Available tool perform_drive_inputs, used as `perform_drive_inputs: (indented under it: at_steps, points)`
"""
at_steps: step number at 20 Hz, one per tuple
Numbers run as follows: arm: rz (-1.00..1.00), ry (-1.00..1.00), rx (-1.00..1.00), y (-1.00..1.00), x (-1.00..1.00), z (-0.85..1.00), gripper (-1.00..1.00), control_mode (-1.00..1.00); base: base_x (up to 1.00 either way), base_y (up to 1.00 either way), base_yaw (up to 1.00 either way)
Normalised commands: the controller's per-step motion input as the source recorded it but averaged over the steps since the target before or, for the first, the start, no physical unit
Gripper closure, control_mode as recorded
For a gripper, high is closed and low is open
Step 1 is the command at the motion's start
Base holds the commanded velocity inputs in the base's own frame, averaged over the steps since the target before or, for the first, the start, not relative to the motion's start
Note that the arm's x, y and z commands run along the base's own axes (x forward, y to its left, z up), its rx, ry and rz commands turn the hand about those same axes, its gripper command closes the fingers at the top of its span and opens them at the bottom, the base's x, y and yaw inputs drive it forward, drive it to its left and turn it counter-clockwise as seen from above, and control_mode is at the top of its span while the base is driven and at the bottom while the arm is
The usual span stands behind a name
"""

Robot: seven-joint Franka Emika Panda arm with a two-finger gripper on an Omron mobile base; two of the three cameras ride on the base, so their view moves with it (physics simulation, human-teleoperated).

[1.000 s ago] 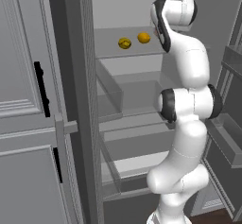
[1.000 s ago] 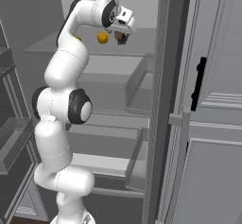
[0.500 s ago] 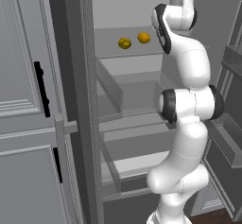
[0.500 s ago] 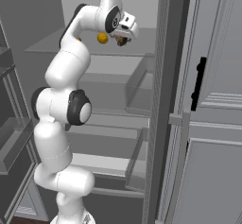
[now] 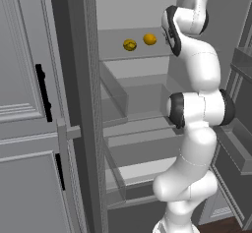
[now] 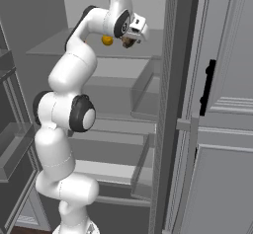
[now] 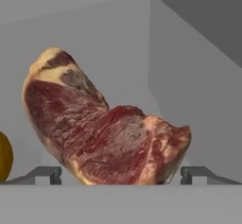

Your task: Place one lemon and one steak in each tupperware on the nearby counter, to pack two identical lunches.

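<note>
A brownish-red steak (image 7: 104, 138) with pale fat edges lies on the fridge's top shelf (image 5: 147, 52), close in front of the hand in the hand view. My gripper (image 7: 122, 175) is open, with one fingertip on each side of the steak's near edge. In the right base view the gripper (image 6: 129, 38) hangs just over the steak (image 6: 127, 42), with a lemon (image 6: 106, 40) behind it to the left. In the left base view a dull yellow lemon (image 5: 129, 44) and a brighter orange-yellow lemon (image 5: 149, 39) sit on the same shelf. One lemon (image 7: 4, 156) shows at the hand view's left edge. The tupperwares and the counter are out of view.
The fridge stands open, with clear drawers (image 5: 115, 97) and lower shelves (image 6: 116, 146) below the top one. The fridge's side wall (image 7: 198, 67) rises close on the right of the steak. A grey cabinet door with a black handle (image 6: 207, 87) stands to the right.
The hand has swung a little to the right and lower, over the steak. The lemons and the steak have stayed where they were, and the jaws stay wide.
</note>
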Motion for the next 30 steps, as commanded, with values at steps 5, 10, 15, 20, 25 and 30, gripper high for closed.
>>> perform_drive_inputs:
  at_steps: [5, 10, 15, 20, 25, 30]
  points:
    - [0.10, 0.00, 0.04, -0.02, 0.07, 0.00, -1.00, -1.00, 0.00, 0.00, 0.00]
    - [0.17, 0.00, 0.03, 0.01, 0.00, -0.12, -1.00, -1.00, 0.00, 0.00, 0.00]
    - [0.12, -0.03, 0.01, 0.00, 0.00, -0.09, -1.00, -1.00, 0.00, 0.00, 0.00]
    - [0.07, -0.12, 0.00, 0.08, 0.02, -0.01, -1.00, -1.00, 0.00, 0.00, 0.00]
    - [0.06, -0.19, 0.00, 0.32, 0.14, -0.09, -1.00, -1.00, 0.00, 0.00, 0.00]
    - [0.01, -0.05, 0.00, 0.16, 0.10, -0.21, -1.00, -1.00, 0.00, 0.00, 0.00]
